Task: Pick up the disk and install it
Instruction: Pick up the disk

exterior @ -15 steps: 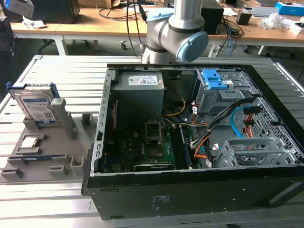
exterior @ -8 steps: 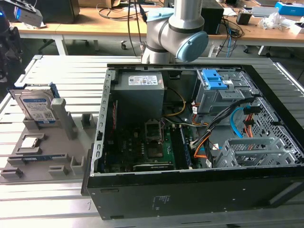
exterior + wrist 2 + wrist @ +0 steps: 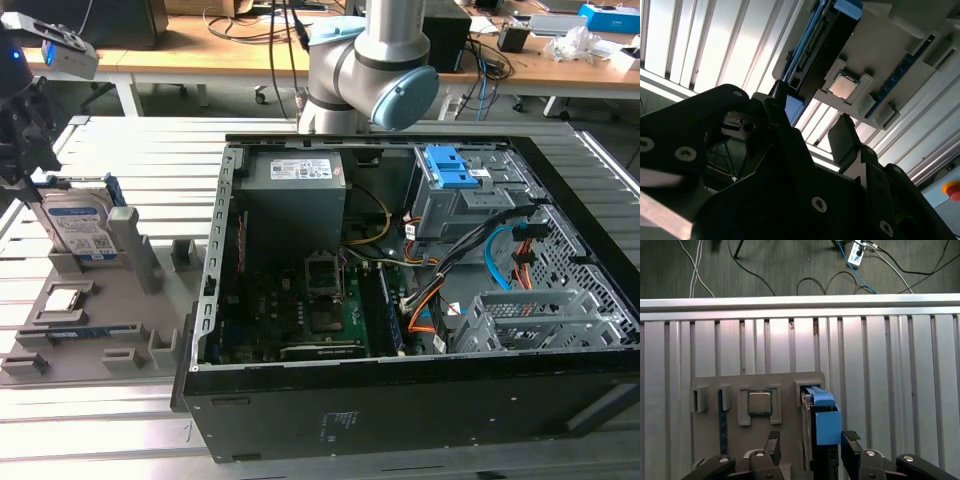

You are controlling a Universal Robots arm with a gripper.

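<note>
One arm (image 3: pixel 370 70) reaches to the exterior view's left, end effector (image 3: pixel 28 165) over one disk (image 3: pixel 80 228) standing upright in a grey holder (image 3: pixel 140 255). In both wrist views two fingers (image 3: pixel 850 440) sit apart, straddling the disk.

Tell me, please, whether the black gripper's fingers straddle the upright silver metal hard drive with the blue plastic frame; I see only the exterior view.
Observer: Yes; in the first wrist view the open black gripper shows one finger on each side of the silver, blue-framed disk.
Operator: Do they touch it?
Observer: The finger nearer the small square silver chip stands clear of the disk; the other looks very close, contact unclear.
</note>
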